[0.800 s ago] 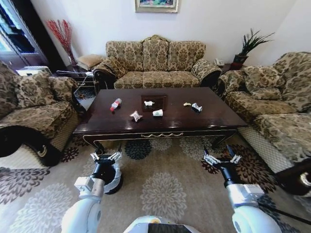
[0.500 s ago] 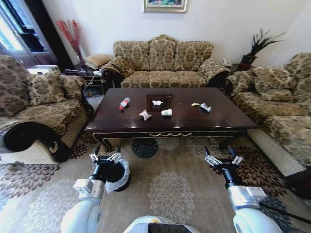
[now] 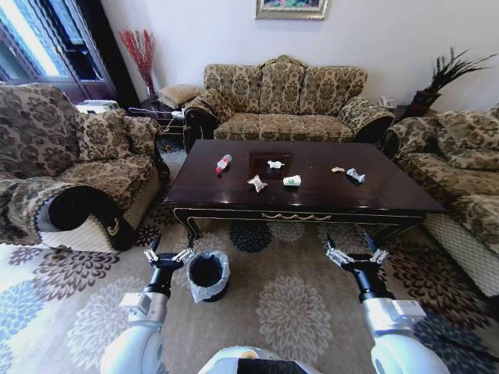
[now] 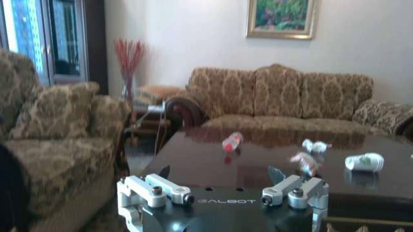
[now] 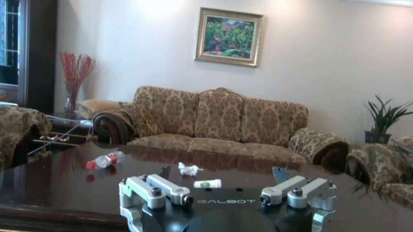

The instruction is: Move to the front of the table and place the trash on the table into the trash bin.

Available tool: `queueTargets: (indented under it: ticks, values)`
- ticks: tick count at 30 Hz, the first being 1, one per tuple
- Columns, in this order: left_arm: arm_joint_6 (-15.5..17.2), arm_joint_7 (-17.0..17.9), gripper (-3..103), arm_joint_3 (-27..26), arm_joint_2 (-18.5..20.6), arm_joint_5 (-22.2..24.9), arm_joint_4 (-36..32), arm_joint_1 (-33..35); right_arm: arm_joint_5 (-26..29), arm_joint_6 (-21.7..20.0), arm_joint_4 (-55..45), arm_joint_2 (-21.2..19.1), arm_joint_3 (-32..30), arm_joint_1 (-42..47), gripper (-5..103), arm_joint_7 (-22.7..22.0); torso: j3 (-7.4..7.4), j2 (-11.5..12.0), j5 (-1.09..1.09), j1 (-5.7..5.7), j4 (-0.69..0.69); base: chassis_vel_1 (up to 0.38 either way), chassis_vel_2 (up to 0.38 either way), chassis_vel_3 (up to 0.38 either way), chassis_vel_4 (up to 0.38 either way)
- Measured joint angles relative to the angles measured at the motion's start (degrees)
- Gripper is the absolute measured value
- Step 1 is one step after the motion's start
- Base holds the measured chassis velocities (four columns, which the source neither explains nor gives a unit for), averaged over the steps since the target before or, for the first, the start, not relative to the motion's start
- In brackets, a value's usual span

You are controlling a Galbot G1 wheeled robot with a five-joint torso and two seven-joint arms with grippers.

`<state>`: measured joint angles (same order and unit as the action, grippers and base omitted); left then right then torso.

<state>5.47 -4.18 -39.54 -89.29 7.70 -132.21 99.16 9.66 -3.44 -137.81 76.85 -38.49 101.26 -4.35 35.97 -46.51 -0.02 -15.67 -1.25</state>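
Robot's parked on the carpet in front of the table (image 3: pixel 308 195), so this looks like the approach step, nothing picked up yet. Both arms are held low on the near side: left gripper (image 3: pixel 168 258) and right gripper (image 3: pixel 356 256), jaws spread, holding nothing. The trash bin (image 3: pixel 207 275) sits on the floor just right of the left gripper. Trash is on the tabletop: bottle (image 3: pixel 223 164) to the left, crumpled wrapper (image 3: pixel 256 184) and paper cup (image 3: pixel 292 181) near the middle. Next move probably needs 1 arm reaching up over the near edge.

trash (image 3: pixel 292 181) on table (image 3: pixel 234 195), trash bin (image 3: pixel 207 275) on floor before its left corner
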Motion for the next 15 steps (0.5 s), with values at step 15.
queueTargets:
  ticks: [15]
  values:
    - [2.12,1.22,100,2.60,3.72,-2.12,25.92,-15.57,-1.58,-0.34,0.36,0.66,0.68,-0.92,100,-0.24,0.01,0.00,0.02,0.00,0.00,0.000,0.000,0.000,0.000]
